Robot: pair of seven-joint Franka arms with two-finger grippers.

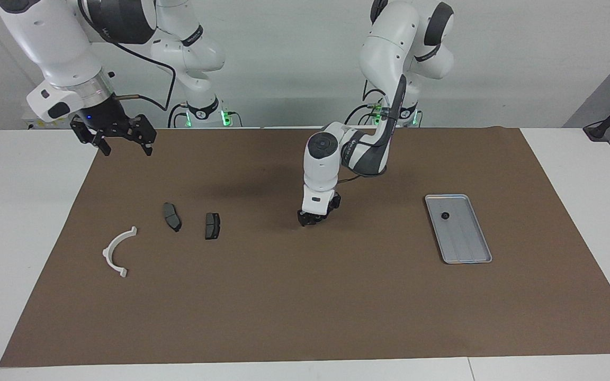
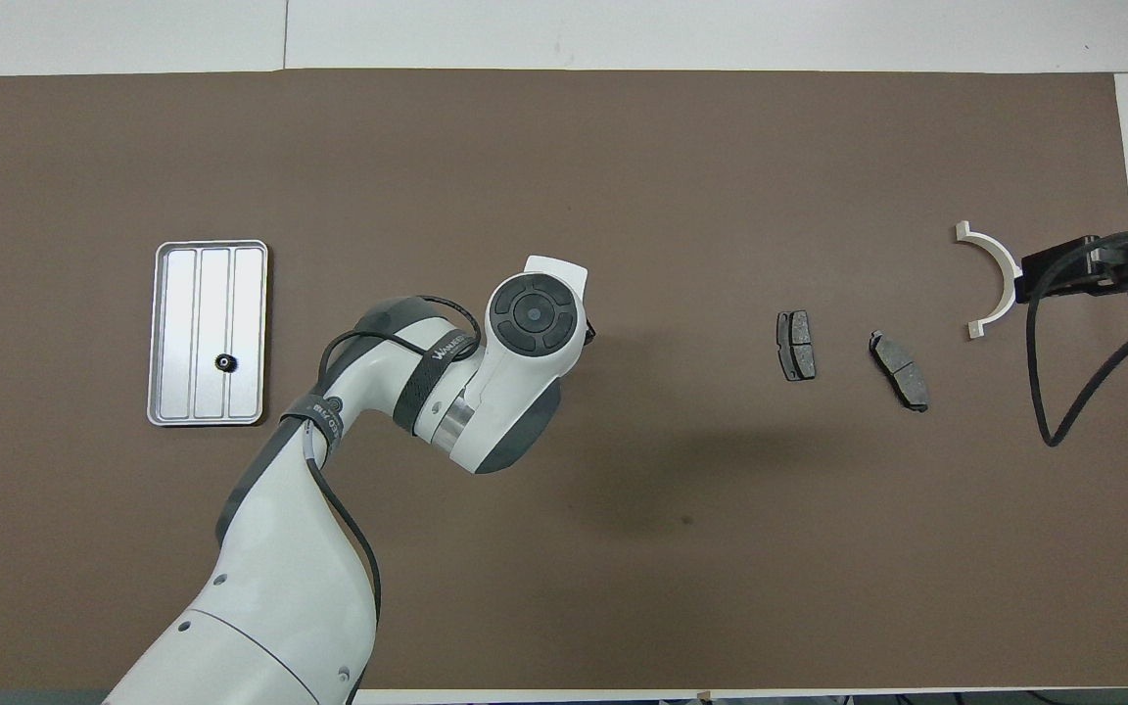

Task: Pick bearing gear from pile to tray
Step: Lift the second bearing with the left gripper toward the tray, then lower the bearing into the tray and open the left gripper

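The silver tray (image 1: pixel 469 248) lies on the brown mat toward the left arm's end; it also shows in the overhead view (image 2: pixel 182 323). One small black gear (image 1: pixel 445 215) lies in it (image 2: pixel 225 363). The pile is a white bracket (image 1: pixel 118 251) and two dark brake pads (image 1: pixel 172 217) (image 1: pixel 212 226) toward the right arm's end. My left gripper (image 1: pixel 309 219) hangs low over the middle of the mat, between pile and tray; the arm's wrist hides it from overhead. My right gripper (image 1: pixel 125 148) is open, empty and raised over the mat's corner by its base.
The brown mat (image 1: pixel 305 307) covers most of the white table. In the overhead view the bracket (image 2: pixel 990 279) lies beside the right gripper's tip (image 2: pixel 1026 286), and the pads (image 2: pixel 796 345) (image 2: pixel 900 369) lie between it and the left arm.
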